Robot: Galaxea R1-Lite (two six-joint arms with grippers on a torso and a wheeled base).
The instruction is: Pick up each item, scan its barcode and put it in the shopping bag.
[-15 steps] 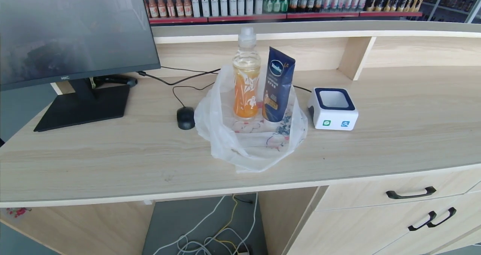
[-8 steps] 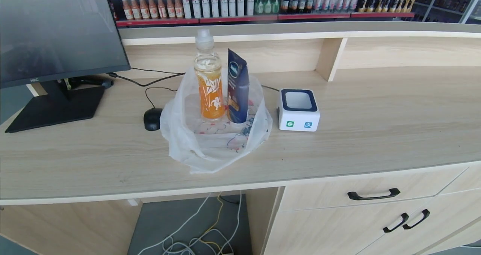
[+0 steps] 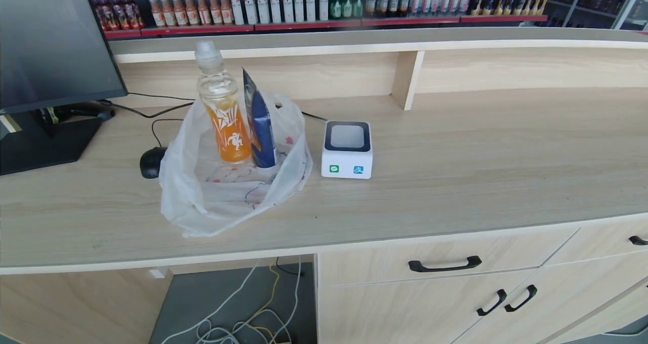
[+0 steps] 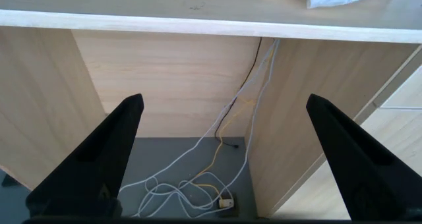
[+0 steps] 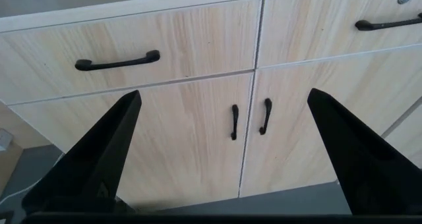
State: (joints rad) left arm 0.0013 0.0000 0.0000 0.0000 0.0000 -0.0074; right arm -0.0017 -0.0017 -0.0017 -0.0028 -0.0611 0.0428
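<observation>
while left fingers (image 4: 99, 165) and right fingers (image 5: 356, 158) gape, orange-labelled bottle (image 3: 225, 116) stands in bag (image 3: 177, 192).

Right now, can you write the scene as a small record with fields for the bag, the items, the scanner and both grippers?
shopping bag: white, open, lying on the counter
items in bag: orange bottle and blue tube, upright, side by side
scanner: white box just right of the bag
left gripper: open, empty, at counter level, facing cables
right gripper: open, empty, facing cupboard doors
</observation>
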